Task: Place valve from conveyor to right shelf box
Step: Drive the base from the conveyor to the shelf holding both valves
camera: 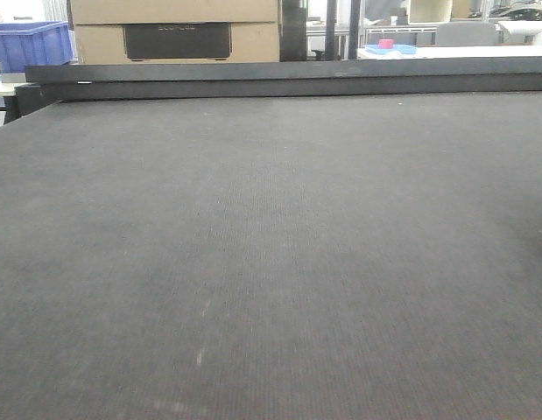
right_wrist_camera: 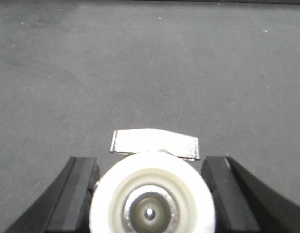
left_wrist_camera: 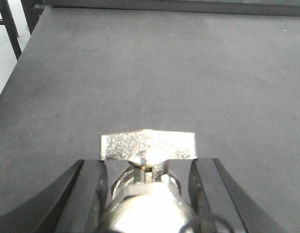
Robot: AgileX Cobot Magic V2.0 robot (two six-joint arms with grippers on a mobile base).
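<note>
The conveyor (camera: 271,262) fills the front view as a wide dark grey woven belt with a black bar frame (camera: 288,80) along its far edge; neither valve nor gripper appears there. In the left wrist view my left gripper (left_wrist_camera: 150,165) is shut on a shiny silver valve (left_wrist_camera: 150,204), whose flat silver handle (left_wrist_camera: 148,144) sticks out past the black fingers (left_wrist_camera: 94,189). In the right wrist view my right gripper (right_wrist_camera: 150,162) is shut on a valve with a round white end (right_wrist_camera: 152,191) and a silver handle (right_wrist_camera: 154,143) beyond it. The right shelf box is out of view.
Beyond the belt's far frame stand a cardboard box (camera: 174,26) and a blue plastic crate (camera: 30,44) at the left. A table with small pink and blue items (camera: 389,45) lies at the back right. The belt's left edge and floor (left_wrist_camera: 4,63) show in the left wrist view.
</note>
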